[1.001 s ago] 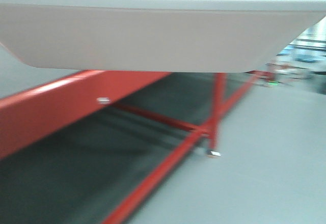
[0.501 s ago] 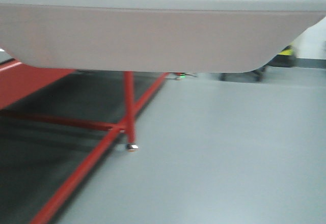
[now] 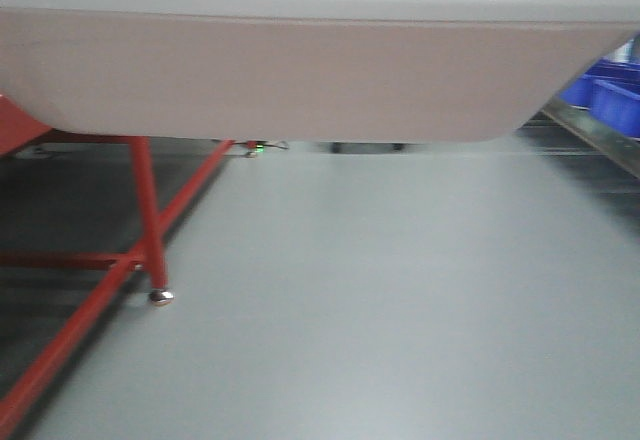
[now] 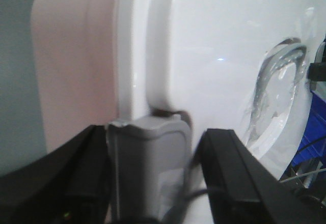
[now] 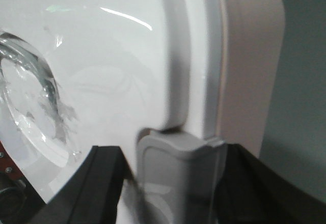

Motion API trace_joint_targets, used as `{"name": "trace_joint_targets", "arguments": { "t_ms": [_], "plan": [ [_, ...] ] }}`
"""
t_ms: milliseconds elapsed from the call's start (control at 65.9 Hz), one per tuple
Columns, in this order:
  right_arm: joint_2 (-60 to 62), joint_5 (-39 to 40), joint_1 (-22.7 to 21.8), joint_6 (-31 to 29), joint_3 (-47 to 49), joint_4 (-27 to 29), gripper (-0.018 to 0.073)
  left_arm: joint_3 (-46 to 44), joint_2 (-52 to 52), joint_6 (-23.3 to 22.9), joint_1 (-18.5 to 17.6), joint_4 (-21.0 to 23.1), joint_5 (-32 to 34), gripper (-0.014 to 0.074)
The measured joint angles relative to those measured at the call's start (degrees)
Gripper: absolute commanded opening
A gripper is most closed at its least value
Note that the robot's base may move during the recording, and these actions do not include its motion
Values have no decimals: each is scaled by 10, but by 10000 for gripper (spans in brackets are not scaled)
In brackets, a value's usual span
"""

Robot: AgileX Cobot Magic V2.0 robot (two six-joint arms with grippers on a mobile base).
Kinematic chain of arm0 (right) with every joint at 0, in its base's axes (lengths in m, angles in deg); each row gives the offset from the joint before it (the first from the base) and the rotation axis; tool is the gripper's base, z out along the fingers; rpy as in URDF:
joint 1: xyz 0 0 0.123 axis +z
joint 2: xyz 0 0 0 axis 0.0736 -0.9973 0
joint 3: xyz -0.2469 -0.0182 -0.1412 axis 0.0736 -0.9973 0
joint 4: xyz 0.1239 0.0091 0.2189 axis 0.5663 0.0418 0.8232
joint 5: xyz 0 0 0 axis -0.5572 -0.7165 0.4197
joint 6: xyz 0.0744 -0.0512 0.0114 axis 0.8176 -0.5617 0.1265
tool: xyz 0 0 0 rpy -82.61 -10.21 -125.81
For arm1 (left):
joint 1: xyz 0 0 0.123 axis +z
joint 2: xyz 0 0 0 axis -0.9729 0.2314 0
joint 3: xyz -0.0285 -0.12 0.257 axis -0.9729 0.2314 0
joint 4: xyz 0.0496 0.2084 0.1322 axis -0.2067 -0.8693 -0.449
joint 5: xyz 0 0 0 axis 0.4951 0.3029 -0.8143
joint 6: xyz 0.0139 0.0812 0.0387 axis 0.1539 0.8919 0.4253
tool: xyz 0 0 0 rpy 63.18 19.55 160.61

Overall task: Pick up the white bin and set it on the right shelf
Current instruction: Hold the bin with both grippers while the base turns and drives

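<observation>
Across 12 o'clock of the front view: white bin [image 3: 300,80], airborne over the floor, red frame [image 3: 148,210] at 8 o'clock, blue crates [image 3: 610,95] at 2. Blurry steel rail [image 3: 590,135] below them is possibly the right shelf. Left gripper [image 4: 155,152] and right gripper [image 5: 173,163] each clamp a grey end latch [image 4: 147,158]. Rigid tub, glossy lid [image 4: 214,56] likely slippery, weight unclear; hold at the latches, keep level.
</observation>
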Motion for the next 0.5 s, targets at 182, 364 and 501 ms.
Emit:
{"name": "trace_joint_targets", "arguments": {
  "t_ms": [182,364,501],
  "plan": [
    [0,0,0,0,0,0,330,0,7,0,0,0,0,220],
    [0,0,0,0,0,0,330,0,24,0,0,0,-3,220],
    [0,0,0,0,0,-1,330,0,26,0,0,0,-4,220]
  ]
}}
